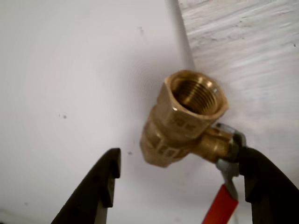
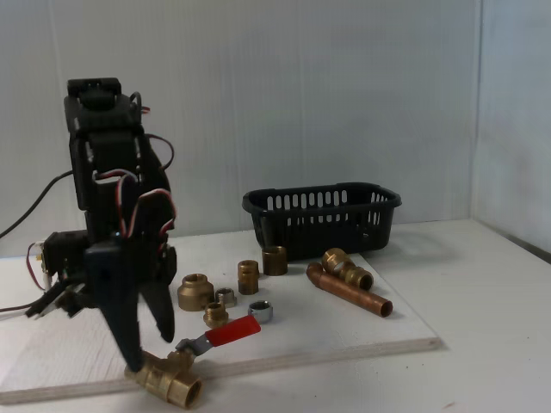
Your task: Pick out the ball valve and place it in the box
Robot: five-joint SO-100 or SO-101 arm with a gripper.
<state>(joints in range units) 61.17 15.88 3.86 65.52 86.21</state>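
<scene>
My black two-finger pincer [image 1: 182, 186] stands open, one finger at each side of the brass ball valve with the flat red lever handle [image 1: 184, 119]. In the wrist view the valve sits between my fingers but closer to the right one, which lies against the grey metal neck of the lever; the left finger is apart from the brass. The valve's body is stout and hexagonal at the end, with an open mouth showing fine inner threads, turned up towards my camera. Raised lettering marks its side, too blurred to read. The red lever [image 1: 220, 207] runs down past my right finger.

In the fixed view my pincer [image 2: 148, 353] points down at the near edge of the white board [image 2: 362, 331], the valve [image 2: 172, 379] directly under it. The black oval slotted plastic basket [image 2: 323, 215] stands well apart from me, at the board's far side.
</scene>
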